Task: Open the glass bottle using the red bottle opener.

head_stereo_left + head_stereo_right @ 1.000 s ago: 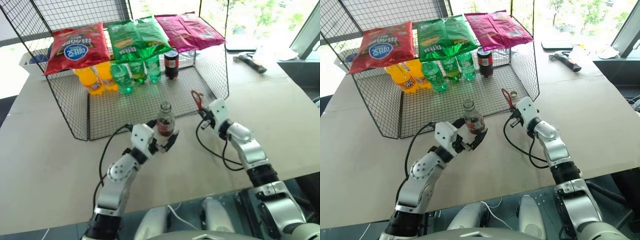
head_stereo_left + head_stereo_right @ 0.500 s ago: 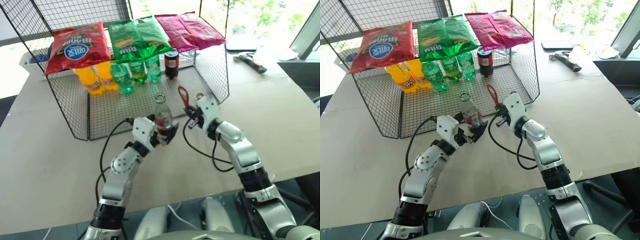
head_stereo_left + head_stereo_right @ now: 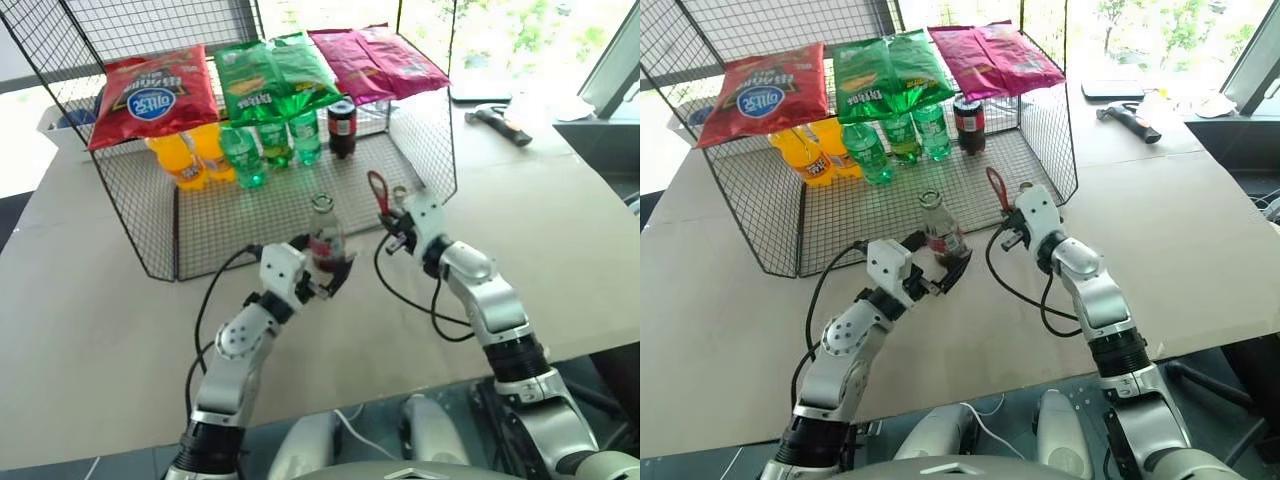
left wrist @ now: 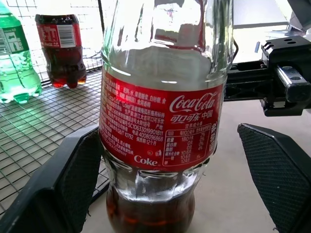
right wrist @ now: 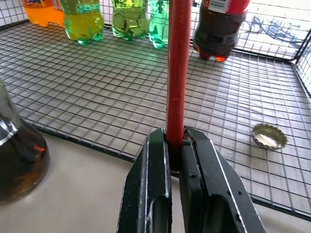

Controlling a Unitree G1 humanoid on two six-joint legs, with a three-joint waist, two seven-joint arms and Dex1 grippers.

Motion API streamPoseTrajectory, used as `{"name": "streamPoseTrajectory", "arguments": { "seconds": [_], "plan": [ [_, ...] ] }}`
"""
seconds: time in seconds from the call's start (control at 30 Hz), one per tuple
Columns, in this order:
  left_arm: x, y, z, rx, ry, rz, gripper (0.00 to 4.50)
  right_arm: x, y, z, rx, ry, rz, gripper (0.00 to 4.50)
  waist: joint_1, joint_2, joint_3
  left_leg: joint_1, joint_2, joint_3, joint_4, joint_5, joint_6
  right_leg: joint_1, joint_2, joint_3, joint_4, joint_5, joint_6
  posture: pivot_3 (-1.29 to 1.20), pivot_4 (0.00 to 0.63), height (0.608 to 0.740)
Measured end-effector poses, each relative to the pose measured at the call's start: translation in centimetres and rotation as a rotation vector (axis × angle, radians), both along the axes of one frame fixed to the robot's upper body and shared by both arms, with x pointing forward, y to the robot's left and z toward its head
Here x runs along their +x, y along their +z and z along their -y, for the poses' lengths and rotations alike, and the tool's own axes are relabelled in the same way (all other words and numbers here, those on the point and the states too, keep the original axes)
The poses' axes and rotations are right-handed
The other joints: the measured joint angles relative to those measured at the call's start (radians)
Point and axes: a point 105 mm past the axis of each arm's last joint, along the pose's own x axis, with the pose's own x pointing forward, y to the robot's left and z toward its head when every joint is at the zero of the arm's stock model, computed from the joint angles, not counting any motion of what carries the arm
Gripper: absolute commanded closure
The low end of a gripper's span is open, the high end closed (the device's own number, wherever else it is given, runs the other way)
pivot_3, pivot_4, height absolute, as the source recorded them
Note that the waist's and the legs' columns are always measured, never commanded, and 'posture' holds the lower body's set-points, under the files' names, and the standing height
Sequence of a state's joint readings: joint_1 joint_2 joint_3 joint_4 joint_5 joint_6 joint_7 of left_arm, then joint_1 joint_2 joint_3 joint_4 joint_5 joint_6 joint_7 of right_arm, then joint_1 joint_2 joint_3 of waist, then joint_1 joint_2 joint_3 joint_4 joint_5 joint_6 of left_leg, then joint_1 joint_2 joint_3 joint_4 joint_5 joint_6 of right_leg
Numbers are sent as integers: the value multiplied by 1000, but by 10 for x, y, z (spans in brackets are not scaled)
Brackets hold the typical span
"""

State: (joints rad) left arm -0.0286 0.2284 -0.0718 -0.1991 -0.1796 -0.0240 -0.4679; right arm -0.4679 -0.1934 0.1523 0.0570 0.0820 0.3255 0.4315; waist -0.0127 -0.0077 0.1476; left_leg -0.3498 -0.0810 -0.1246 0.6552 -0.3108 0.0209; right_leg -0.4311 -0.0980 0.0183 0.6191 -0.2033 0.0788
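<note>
Bottle point(image 3: 325, 238) stands upright near the middle of the desk point(image 3: 90, 300), just off the front edge of the wire rack point(image 3: 240, 215), long axis vertical, dark cola low in it. Left gripper point(image 3: 322, 280) brackets its base: left wrist view shows one finger point(image 4: 80, 174) touching the glass, the other standing apart, so jaws wide and not clamped. Whether the bottle rests on the desk or is lifted, cannot tell.

Right gripper point(image 3: 392, 225) pinches the opener point(image 3: 378, 190) shut by its handle; loop head points up, shaft near vertical. Opener sits to the right of the bottle neck, apart, head about level with the bottle top. Left arm is the nearer one to the mouth; judged next move is letting go of the opener.

Hard to read: the bottle top is small in the head views and cut off in the left wrist view, so a cap cannot be confirmed. A loose cap point(image 5: 267, 136) lies on the rack floor by its right front corner. Opener head cut off in the right wrist view.
</note>
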Motion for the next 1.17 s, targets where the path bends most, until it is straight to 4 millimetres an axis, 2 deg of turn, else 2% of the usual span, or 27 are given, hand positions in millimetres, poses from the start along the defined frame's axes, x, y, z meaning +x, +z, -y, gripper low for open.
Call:
{"name": "streamPoseTrajectory", "arguments": {
  "seconds": [0.13, 0.33, 0.43, 0.5, 0.63, 0.8, 0.83, 0.97, 1.17],
  "plan": [
    [1, 6, -8, -3, 37, 28, 32, 0, -5, 6, -3, -14, -12, 4500, 0, 0, 0, 0, 0, 0, 0, 0, 0, 0, 0, 0, 1, 0, 0, 0, 150, 739],
    [-7, -1, -11, -3, 49, 6, 32, -5, -15, 10, 7, -20, -60, 4500, 0, 0, 0, 0, 1, 0, 0, 0, 0, 0, 0, 0, 0, 0, 0, 0, 150, 739],
    [-17, -5, -15, 8, 64, -9, 32, -14, -23, 15, 27, -9, -129, 4500, 0, 0, 0, 0, 3, 1, 0, 0, 0, 0, 0, 1, 0, 0, 0, 0, 150, 739],
    [-31, -12, -23, 24, 86, -39, 32, -24, -25, 25, 31, 6, -183, 4500, 0, 0, 0, 0, 3, 1, 0, 0, 0, 0, 0, 1, 0, 0, 0, 0, 150, 739],
    [-50, -23, -41, 63, 147, -86, 0, -41, -35, 43, -11, 28, -271, 2817, 2, 0, 0, 0, 4, 1, 0, 0, 1, 0, 0, 0, 0, 0, 0, 0, 150, 739],
    [-61, -25, -53, 88, 216, -102, 0, -43, -32, 59, -9, 7, -284, 396, 2, -1, 0, 0, 4, 2, 0, 0, 1, 1, 0, 0, 0, 0, 0, 0, 150, 739],
    [-63, -26, -59, 112, 246, -104, 0, -44, -31, 69, -27, -1, -270, 57, 5, -1, 0, 0, 4, 2, 0, 0, 1, 1, 0, 0, 0, 0, 0, 0, 150, 739],
    [-71, -34, -77, 168, 338, -149, 0, -53, -28, 98, -163, 28, -141, 57, 9, -3, 1, 0, 4, 2, 0, -1, 1, 1, 0, 0, -1, 0, 0, 0, 150, 739],
    [-89, -41, -90, 204, 386, -199, 0, -71, -45, 120, -155, 143, -113, 57, 4, -6, 3, 1, 5, 5, 0, -1, 2, 2, 0, 2, -1, 0, 0, 0, 150, 739]
  ]
}}
